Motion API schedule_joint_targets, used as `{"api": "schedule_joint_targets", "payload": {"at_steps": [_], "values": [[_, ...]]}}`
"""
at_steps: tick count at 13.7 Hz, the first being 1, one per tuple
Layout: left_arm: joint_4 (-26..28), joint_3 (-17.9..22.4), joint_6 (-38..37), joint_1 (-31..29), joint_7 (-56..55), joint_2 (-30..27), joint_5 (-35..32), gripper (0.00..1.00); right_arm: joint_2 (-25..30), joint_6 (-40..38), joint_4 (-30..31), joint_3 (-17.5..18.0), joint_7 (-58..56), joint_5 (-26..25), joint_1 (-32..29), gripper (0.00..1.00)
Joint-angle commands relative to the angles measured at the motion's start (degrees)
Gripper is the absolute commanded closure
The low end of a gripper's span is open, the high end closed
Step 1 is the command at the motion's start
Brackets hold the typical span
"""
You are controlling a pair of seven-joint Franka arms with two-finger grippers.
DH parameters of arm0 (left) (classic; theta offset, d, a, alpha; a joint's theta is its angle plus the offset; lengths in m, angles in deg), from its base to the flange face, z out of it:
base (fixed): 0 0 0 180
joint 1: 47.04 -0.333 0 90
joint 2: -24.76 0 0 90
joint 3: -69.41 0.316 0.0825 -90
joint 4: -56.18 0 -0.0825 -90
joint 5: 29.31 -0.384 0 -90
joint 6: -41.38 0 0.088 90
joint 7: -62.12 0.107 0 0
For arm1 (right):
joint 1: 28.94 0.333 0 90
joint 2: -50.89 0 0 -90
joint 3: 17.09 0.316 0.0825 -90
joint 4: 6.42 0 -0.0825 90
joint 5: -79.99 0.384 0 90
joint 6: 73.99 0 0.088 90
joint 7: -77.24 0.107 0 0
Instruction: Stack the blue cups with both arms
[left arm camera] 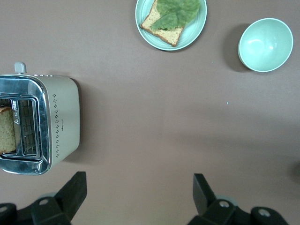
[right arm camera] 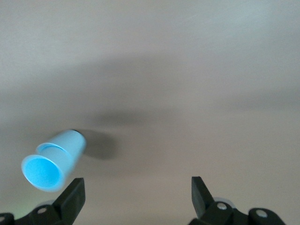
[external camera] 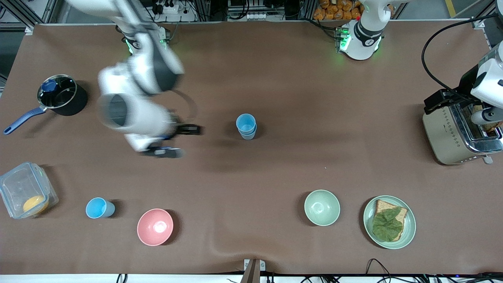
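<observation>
Two blue cups (external camera: 246,126) stand nested in the middle of the table, the sky-blue one inside the paler one. They also show in the right wrist view (right arm camera: 51,161). A third sky-blue cup (external camera: 100,207) stands near the front edge toward the right arm's end. My right gripper (external camera: 182,140) is open and empty, beside the nested cups toward the right arm's end and apart from them; it also shows in the right wrist view (right arm camera: 136,194). My left gripper (left arm camera: 138,194) is open and empty, up beside the toaster (left arm camera: 42,124).
The toaster (external camera: 452,133) with bread in it stands at the left arm's end. A green bowl (external camera: 322,207), a plate with bread and lettuce (external camera: 408,220), a pink bowl (external camera: 155,226), a clear box (external camera: 23,188) and a black pot (external camera: 63,96) are also on the table.
</observation>
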State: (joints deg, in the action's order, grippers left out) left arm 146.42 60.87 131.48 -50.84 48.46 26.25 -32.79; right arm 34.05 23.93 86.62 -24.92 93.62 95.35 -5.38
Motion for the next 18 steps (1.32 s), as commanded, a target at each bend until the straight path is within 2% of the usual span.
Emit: {"api": "schedule_joint_targets", "payload": {"at_steps": [1, 2, 4, 5, 6, 11, 18], "values": [[-0.06, -0.07, -0.88, -0.51, 0.75, -0.70, 1.19, 0.00, 7.85, -6.22, 2.49, 1.59, -5.22, -4.35, -7.26, 0.00], [-0.15, -0.15, -0.88, -0.42, 0.75, -0.61, 1.19, 0.00, 10.31, -8.25, 2.66, 3.07, -5.22, -6.46, -10.60, 0.00], [-0.15, -0.16, -0.88, -0.42, 1.01, -0.52, 1.19, 0.00, 14.54, -10.02, 2.49, 9.90, -5.48, -12.69, -19.64, 0.00], [-0.15, -0.24, -0.88, -0.42, 1.10, -0.52, 1.11, 0.00, 16.73, -10.72, 2.49, 13.16, -7.05, -13.50, -24.21, 0.00], [-0.15, -0.24, -0.88, -0.42, 1.19, -0.44, 0.93, 0.00, 18.15, -11.86, 2.49, 14.85, -9.94, -13.60, -27.39, 0.00], [-0.68, -0.33, -0.88, -0.42, 1.45, -0.43, 1.10, 0.00, 19.74, -13.46, 1.26, 14.77, -15.76, -16.76, -28.30, 0.00], [-1.29, -0.42, -0.88, -0.59, 1.89, -0.35, 1.37, 0.00, 17.64, -12.66, -1.72, 14.25, -18.40, -16.85, -28.03, 0.00]]}}
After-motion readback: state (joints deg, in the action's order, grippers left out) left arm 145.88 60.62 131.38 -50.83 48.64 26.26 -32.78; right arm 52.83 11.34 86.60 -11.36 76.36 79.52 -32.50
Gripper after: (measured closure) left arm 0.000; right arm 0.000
